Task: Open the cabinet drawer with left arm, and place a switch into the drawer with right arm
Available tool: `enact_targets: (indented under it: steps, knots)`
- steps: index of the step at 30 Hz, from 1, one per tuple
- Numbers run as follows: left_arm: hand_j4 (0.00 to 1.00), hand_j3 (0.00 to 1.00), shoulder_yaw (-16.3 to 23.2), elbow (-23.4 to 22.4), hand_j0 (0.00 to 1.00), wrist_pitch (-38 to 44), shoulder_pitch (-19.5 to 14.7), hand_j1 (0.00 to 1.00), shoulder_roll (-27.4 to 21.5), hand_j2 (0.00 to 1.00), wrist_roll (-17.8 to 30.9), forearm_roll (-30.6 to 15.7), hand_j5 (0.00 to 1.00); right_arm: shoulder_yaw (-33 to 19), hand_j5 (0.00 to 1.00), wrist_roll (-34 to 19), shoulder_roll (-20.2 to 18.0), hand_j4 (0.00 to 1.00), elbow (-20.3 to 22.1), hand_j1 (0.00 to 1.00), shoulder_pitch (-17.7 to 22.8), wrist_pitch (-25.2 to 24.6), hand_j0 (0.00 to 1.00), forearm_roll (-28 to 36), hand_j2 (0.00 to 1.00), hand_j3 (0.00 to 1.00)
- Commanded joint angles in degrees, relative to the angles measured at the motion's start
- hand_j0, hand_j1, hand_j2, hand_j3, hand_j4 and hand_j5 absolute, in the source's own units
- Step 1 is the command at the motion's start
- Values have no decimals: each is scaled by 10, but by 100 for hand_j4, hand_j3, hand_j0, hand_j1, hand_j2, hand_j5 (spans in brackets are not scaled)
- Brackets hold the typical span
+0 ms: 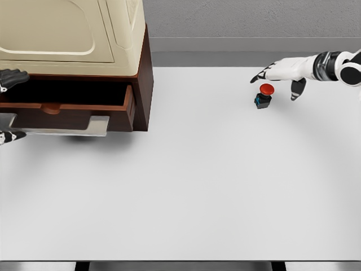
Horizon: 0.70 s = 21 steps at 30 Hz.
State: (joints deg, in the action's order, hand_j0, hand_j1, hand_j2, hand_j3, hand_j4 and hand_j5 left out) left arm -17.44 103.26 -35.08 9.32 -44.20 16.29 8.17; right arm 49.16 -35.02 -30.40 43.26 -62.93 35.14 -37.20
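Note:
A brown cabinet (144,79) with a cream appliance on top stands at the back left. Its drawer (67,116) is pulled out, showing a dark inside and a flat grey handle (67,126). Only black and white parts of my left hand (11,77) show at the picture's left edge, beside the drawer front. The switch (264,95), a black body with a red mushroom button, stands upright on the white table at the back right. My right hand (279,76) hovers open just behind and above the switch, spread to either side of it and not touching it.
The white table (186,186) stretches wide between the cabinet and the switch. A grey wall runs along the back. The table's front edge lies near the bottom of the picture.

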Motion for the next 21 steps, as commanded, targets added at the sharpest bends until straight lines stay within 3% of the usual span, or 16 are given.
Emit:
enact_targets:
  steps: [1, 11, 19, 21]
  knots:
    - [100, 100, 22, 0, 100, 1, -1, 100, 11, 100, 1, -1, 100, 1, 100, 0, 1, 100, 1, 100, -1, -1, 100, 1, 100, 100]
    - [100, 100, 43, 0, 100, 1, -22, 100, 47, 100, 23, 0, 100, 6, 100, 0, 4, 100, 26, 100, 2, -1, 100, -2, 100, 100]
    - [100, 100, 42, 0, 100, 1, -22, 100, 49, 100, 23, 0, 100, 21, 100, 0, 24, 100, 19, 100, 3, -1, 100, -8, 100, 100]
    - [100, 100, 42, 0, 100, 1, -22, 100, 49, 100, 24, 0, 100, 22, 100, 0, 32, 100, -1, 100, 3, -1, 100, -9, 100, 100]
